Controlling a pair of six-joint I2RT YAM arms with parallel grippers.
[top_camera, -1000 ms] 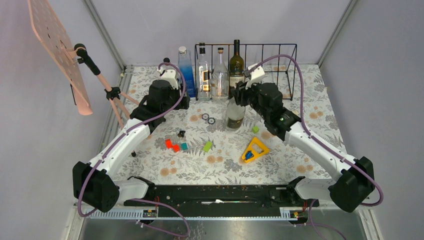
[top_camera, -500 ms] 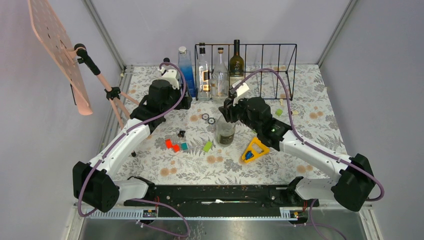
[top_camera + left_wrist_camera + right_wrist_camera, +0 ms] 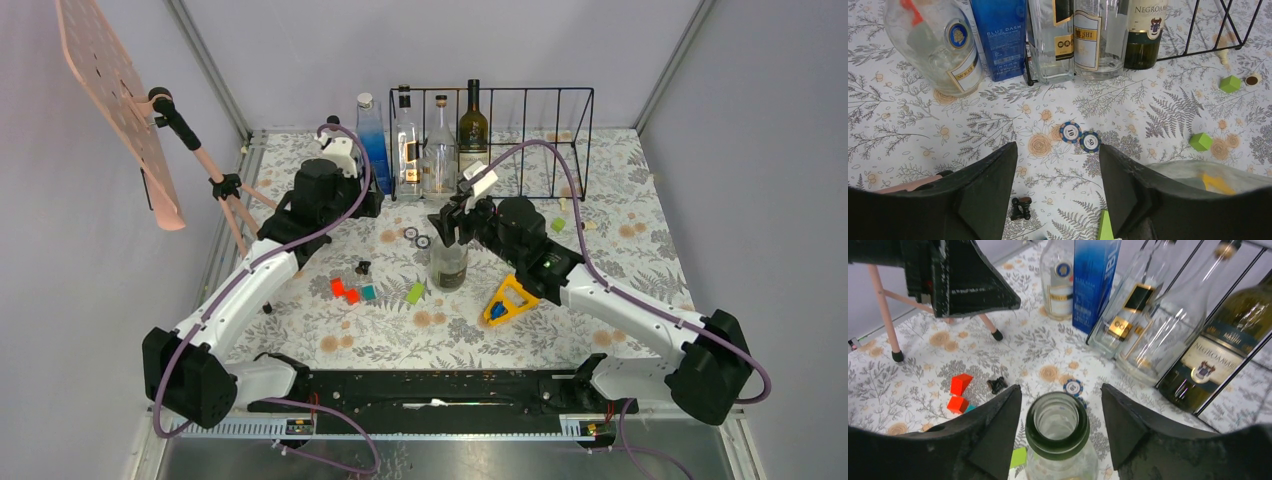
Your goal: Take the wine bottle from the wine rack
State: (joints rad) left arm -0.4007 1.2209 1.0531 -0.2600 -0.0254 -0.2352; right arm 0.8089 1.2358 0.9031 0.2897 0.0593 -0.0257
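I find the clear glass wine bottle [image 3: 449,265] upright on the tabletop [image 3: 610,265], off the black wire rack [image 3: 560,112], hence the right end effector [image 3: 1060,401] open about its neck; left end effector [image 3: 1058,167] open, empty.

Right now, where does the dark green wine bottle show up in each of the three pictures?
Top external: the dark green wine bottle stands top centre, in the wine rack.
Left wrist: the bottle is at the top edge, right of centre.
Right wrist: the bottle is at the right, behind rack bars.
Shared landmark: the blue bottle, left of it everywhere.
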